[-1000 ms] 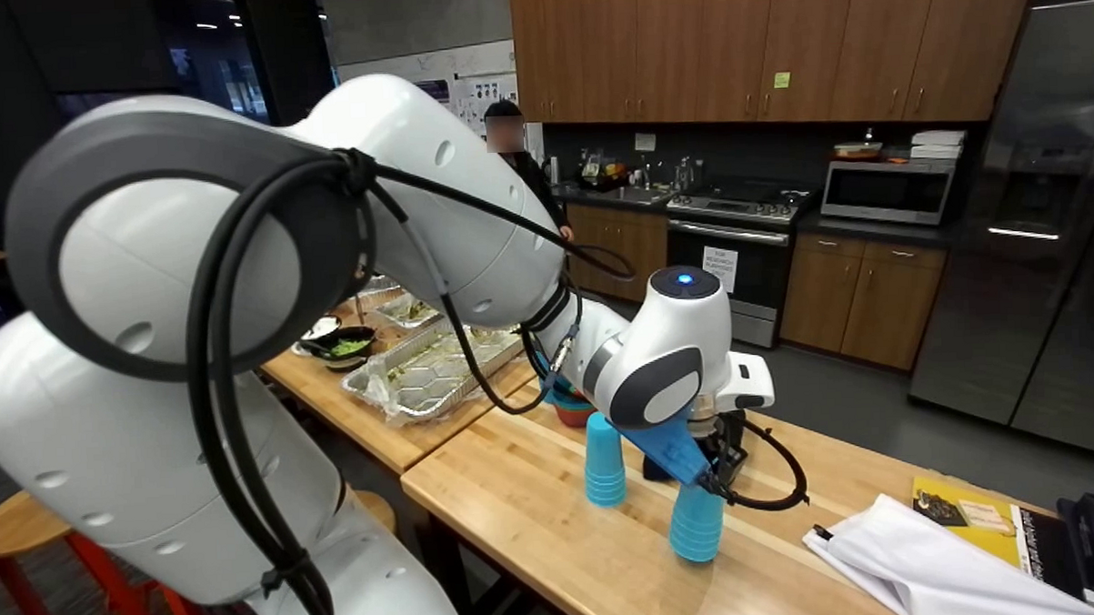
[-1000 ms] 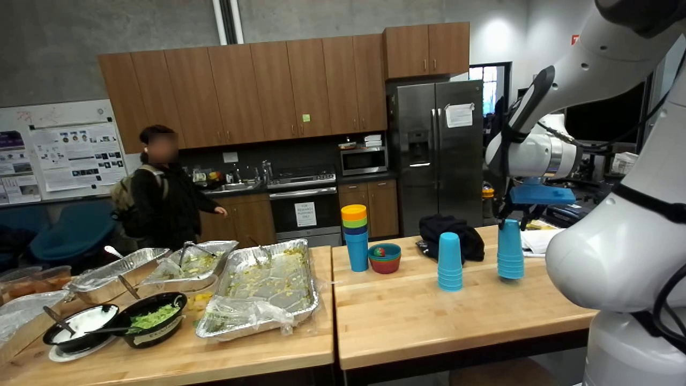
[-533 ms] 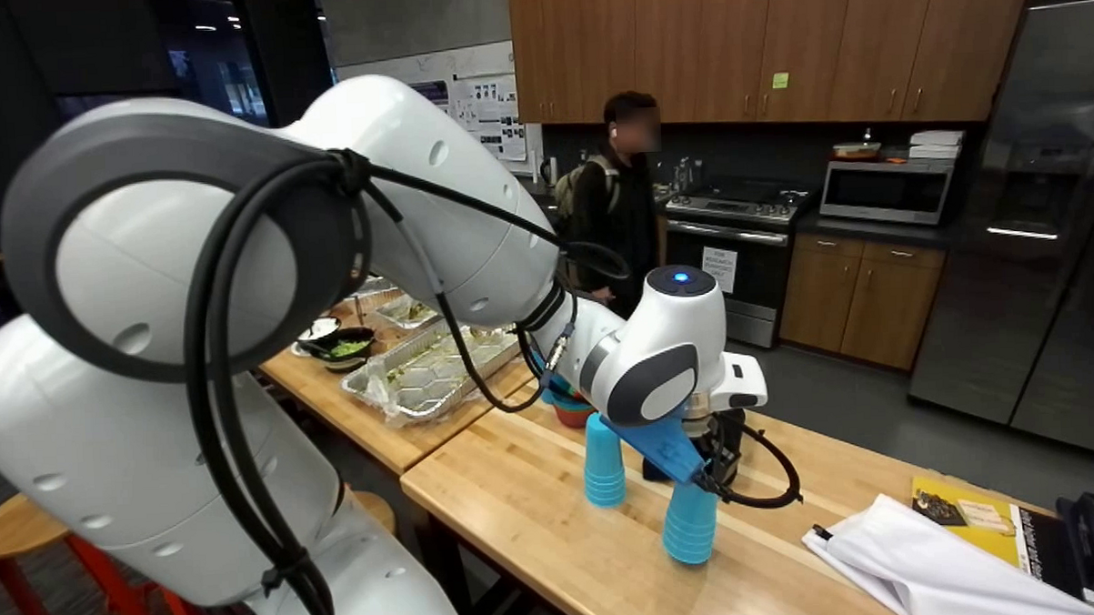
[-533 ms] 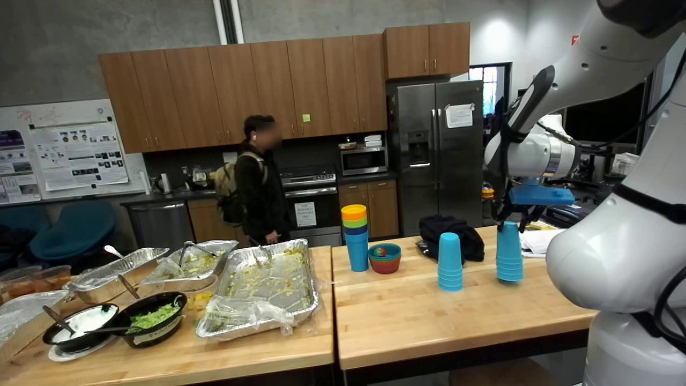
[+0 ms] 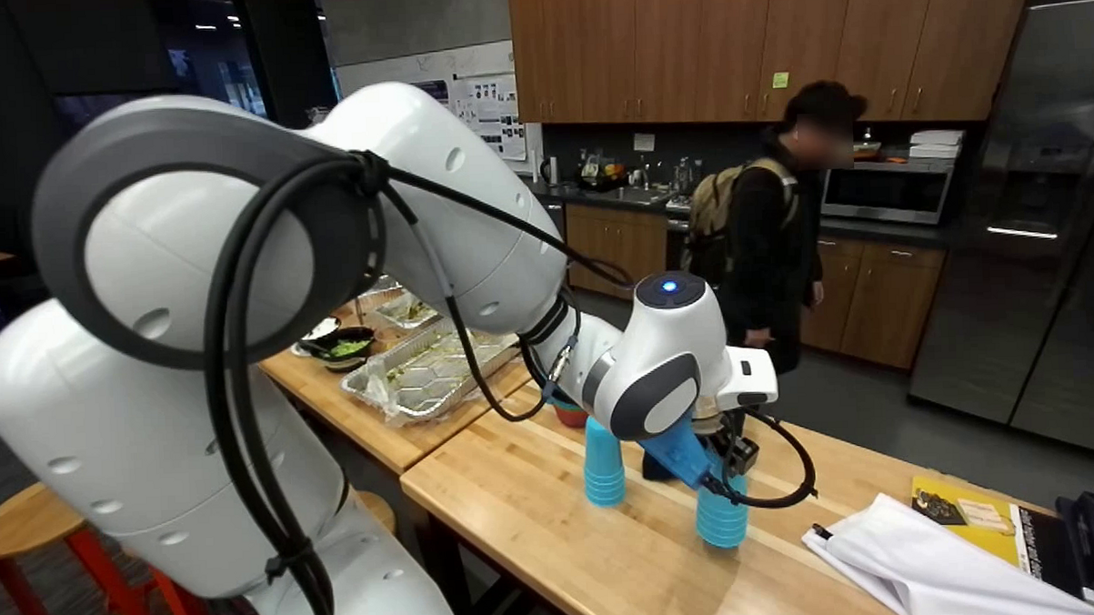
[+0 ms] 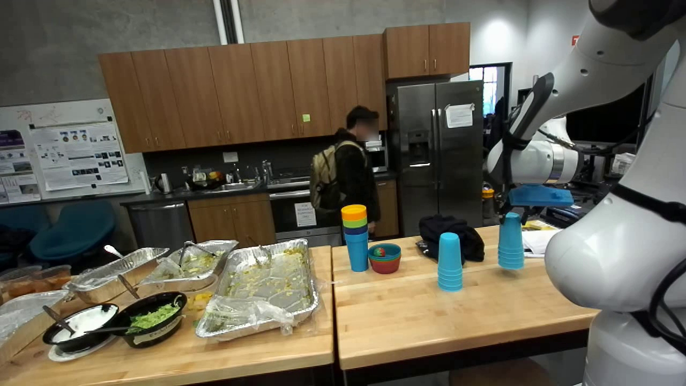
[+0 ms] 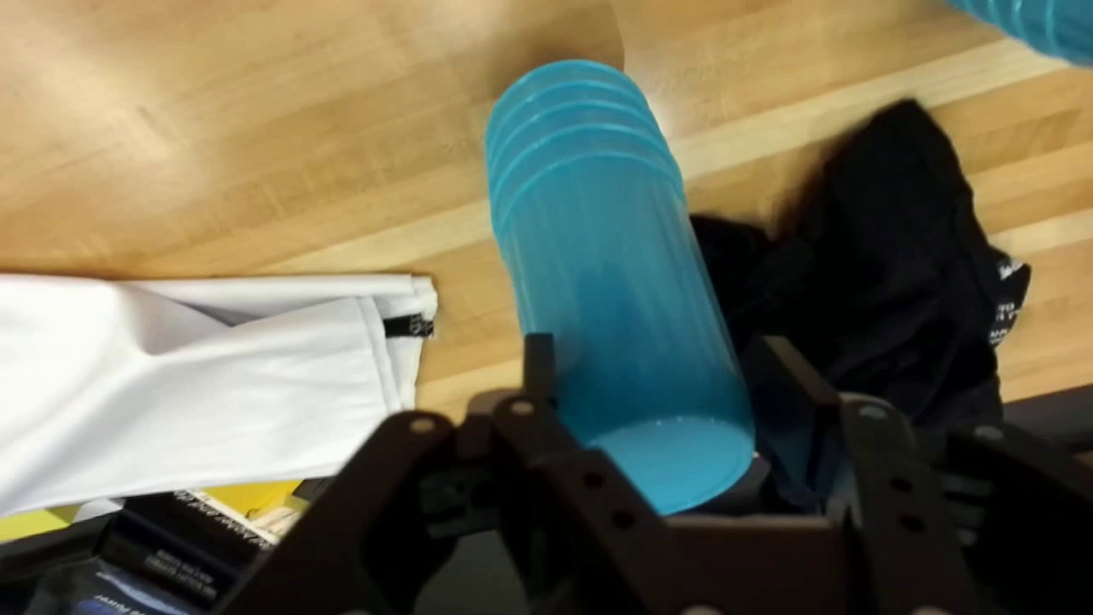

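Gripping a stack of blue cups (image 7: 615, 256), the gripper (image 7: 668, 369) is holding its jaws snug around the closed upper end, pinching it from both sides with only the cup's width between them. Below the jaws the stack is pointing mouth-down and nearly upright; whether its rims are touching the table (image 6: 407, 316), I cannot tell. Just beside the jaws, on one side, a black cloth (image 7: 888, 248) is lying crumpled. On the opposite side of the jaws, a white cloth (image 7: 188, 384) is lying folded, and next to it a yellow and black book (image 5: 982, 515) is showing. Out from the jaws on the black cloth's side, a second stack of cups (image 6: 450, 262) is standing mouth-down on the table, apart from the gripped one. Farther from the jaws that way, small bowls (image 6: 385, 265) are sitting nested beside some tall cups (image 6: 357, 252) in an exterior view. Well apart from the jaws, a foil tray (image 6: 313, 287) is resting on another table (image 6: 268, 359). Beyond the table, also well apart from the jaws, a person (image 6: 353, 177) wearing a backpack (image 6: 326, 177) is standing.
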Tool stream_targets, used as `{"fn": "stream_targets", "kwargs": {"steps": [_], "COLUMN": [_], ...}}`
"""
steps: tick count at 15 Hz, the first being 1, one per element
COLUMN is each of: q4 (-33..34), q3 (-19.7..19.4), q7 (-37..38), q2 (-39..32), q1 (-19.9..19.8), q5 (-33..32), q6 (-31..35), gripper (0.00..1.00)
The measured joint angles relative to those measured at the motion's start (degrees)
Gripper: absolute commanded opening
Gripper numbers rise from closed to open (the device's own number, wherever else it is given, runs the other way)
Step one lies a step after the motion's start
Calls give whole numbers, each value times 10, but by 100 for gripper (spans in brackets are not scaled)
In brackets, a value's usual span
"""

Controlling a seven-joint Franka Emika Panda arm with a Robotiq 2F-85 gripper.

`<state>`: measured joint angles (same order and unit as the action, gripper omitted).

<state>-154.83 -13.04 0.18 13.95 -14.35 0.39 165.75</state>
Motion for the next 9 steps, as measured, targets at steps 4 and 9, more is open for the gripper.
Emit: {"fn": "stream_targets", "kwargs": {"steps": [4, 9], "q4": [-5, 7], "q3": [0, -32], "q7": [20, -70], "q2": [-33, -29], "q1": [-6, 68], "q5": [3, 114], "q6": [83, -50], "gripper": [34, 34]}}
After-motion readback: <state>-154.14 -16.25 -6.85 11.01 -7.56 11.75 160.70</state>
